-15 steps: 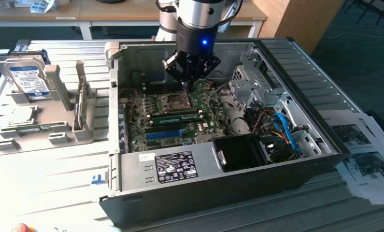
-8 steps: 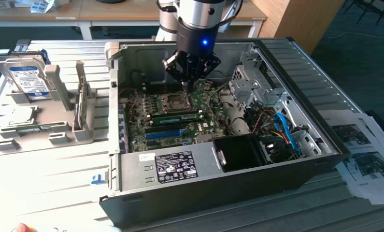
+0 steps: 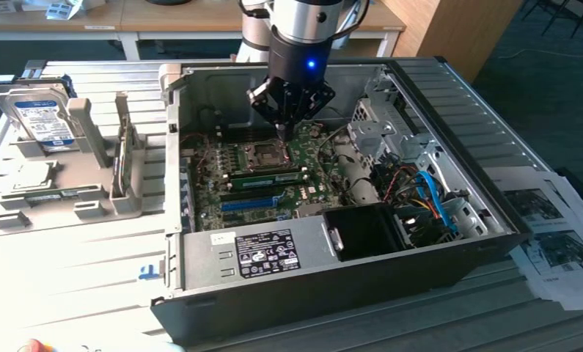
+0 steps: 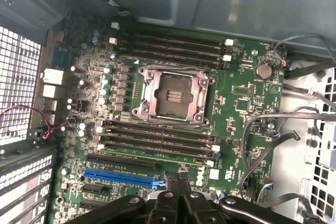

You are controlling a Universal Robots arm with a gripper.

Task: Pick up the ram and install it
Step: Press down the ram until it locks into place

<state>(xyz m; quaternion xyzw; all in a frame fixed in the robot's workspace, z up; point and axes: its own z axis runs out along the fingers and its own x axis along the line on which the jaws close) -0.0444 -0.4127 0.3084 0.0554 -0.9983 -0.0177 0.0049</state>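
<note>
Ram (image 3: pixel 270 177), a long, thin green stick with pale labels, seems to stand on edge in a slot of the green circuit board (image 3: pixel 235 192), inside an open black and grey metal computer case (image 3: pixel 320 282) lying on its side on the slatted worktop (image 3: pixel 71 253). In the exterior view the claw (image 3: pixel 283 132) hangs just above the board, beside the square processor socket (image 3: pixel 268 153) and close over the stick, its jaws closed and gripping nothing. A grey plastic rack (image 3: pixel 95 202) towards the exterior view's left props up a silver hard drive (image 3: pixel 39 117) and holds a smaller green strip (image 3: pixel 51 196), too small to identify. In the wrist view the claw (image 4: pixel 177 178) points straight down with its dark tips pressed together over the board (image 4: pixel 247 103). Rows of long black memory slots (image 4: pixel 157 140) run on both sides of the metal-framed socket (image 4: pixel 173 95). From this steep angle I cannot tell which slot holds the stick.
</note>
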